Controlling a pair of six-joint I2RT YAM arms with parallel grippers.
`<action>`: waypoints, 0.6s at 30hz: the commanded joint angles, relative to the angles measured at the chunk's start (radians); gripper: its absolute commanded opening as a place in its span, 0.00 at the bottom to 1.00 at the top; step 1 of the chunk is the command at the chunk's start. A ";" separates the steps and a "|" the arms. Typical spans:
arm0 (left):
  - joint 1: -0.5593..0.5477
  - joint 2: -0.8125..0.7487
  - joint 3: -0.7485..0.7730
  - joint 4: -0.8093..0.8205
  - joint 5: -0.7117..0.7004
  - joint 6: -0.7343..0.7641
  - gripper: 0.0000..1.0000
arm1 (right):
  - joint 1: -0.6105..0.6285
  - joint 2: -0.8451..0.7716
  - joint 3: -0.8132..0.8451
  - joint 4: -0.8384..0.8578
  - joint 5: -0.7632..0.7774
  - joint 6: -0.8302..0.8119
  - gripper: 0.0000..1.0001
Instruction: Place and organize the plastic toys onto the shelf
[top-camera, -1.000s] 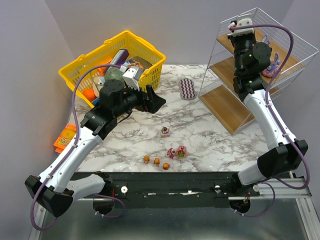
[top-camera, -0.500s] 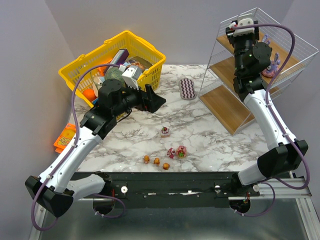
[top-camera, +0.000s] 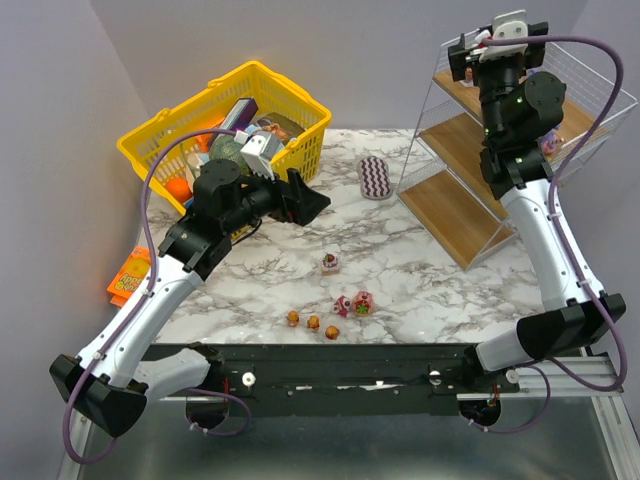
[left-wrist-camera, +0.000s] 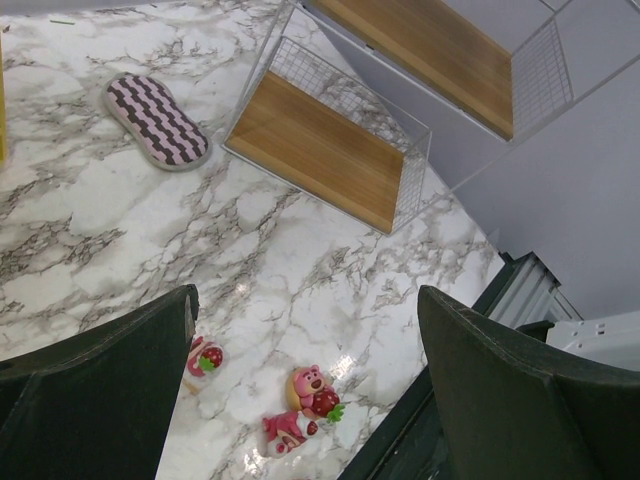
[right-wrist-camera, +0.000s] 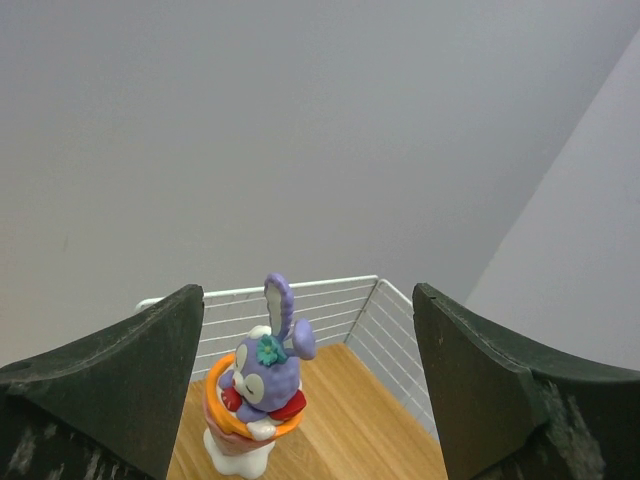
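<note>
Marble table (top-camera: 420, 260) carries six loose toys toward its 6 o'clock edge: three orange bears (top-camera: 313, 322) in a row, and three pink-red figures (top-camera: 362, 302) just beyond them. At 2 o'clock stands the shelf (top-camera: 455, 205), and the right wrist view shows one purple bunny (right-wrist-camera: 258, 385) upright on a wooden board. Left gripper (left-wrist-camera: 305, 300) hovers above the table with jaws wide apart and empty. Right gripper (right-wrist-camera: 305, 290) is spread equally wide before the bunny and grasps nothing.

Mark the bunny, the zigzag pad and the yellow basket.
bunny (right-wrist-camera: 266, 374), right wrist view, its purple head.
zigzag pad (left-wrist-camera: 155, 120), left wrist view, its striped middle.
yellow basket (top-camera: 185, 104), top external view, its back-left rim.
</note>
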 joint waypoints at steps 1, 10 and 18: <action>0.006 -0.033 -0.018 0.028 0.028 -0.002 0.99 | -0.006 -0.066 0.072 -0.141 -0.074 0.070 1.00; 0.008 -0.074 -0.061 0.037 -0.003 0.019 0.99 | -0.004 -0.180 0.183 -0.592 -0.284 0.302 1.00; 0.009 -0.088 -0.102 0.039 -0.020 0.029 0.99 | -0.006 -0.414 -0.039 -0.690 -0.645 0.498 1.00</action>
